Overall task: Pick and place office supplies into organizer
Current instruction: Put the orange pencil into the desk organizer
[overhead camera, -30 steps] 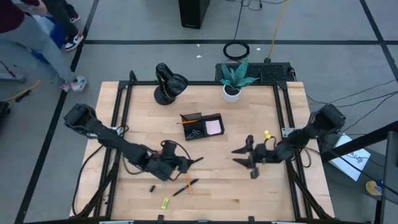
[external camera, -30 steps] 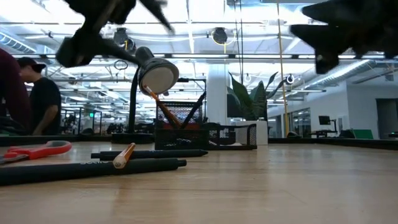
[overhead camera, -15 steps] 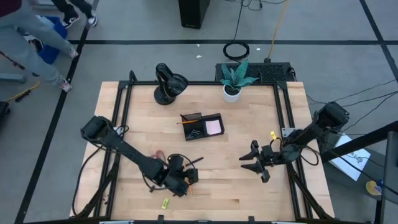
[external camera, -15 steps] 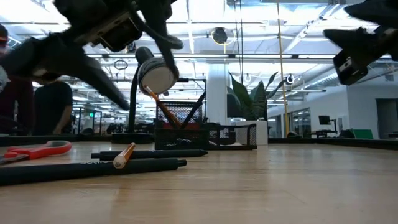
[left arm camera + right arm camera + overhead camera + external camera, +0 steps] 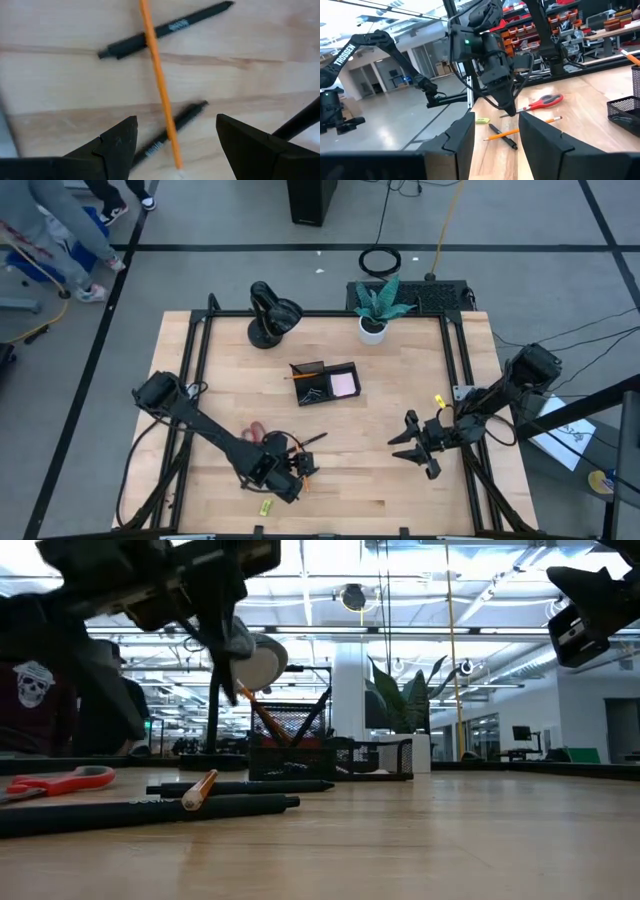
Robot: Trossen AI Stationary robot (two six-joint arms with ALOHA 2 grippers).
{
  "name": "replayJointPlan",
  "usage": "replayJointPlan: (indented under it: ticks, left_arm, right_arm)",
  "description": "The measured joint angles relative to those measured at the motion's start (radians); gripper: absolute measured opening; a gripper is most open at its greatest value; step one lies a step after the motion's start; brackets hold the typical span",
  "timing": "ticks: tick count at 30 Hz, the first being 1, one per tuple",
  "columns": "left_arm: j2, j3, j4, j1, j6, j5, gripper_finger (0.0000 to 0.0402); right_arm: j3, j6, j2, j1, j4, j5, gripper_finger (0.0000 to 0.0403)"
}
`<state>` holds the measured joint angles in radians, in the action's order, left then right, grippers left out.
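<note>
Just under the left hand point(image 5: 175, 145), spread wide and empty, an orange pencil point(image 5: 159, 82) lies across two black pens point(image 5: 167, 31) on the surface, so it likely must drop and pinch, the organizer point(image 5: 324, 382) farther off.

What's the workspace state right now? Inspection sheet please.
Surface: wooden table, dry.
Job's things: organizer mid-table holds a pink pad; scissors, orange pencil crossing two black pens, yellow-green piece loose near the front.
Clutter: black lamp, potted plant at back edge.
Grippers: left gripper open over the pencil; right gripper waits, holding nothing.
Cables: coil on floor.
Surroundings: person at far left.
</note>
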<state>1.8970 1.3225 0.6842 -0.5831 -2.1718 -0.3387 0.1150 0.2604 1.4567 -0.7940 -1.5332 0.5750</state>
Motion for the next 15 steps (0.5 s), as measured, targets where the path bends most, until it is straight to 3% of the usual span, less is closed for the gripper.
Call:
replayJointPlan:
  ticks: [15]
  left_arm:
    - [0.029,0.000,0.033,0.029,0.049,0.026,0.0273]
  right_arm:
    - [0.000,0.048,0.000,-0.001,0.064,0.000,0.0144]
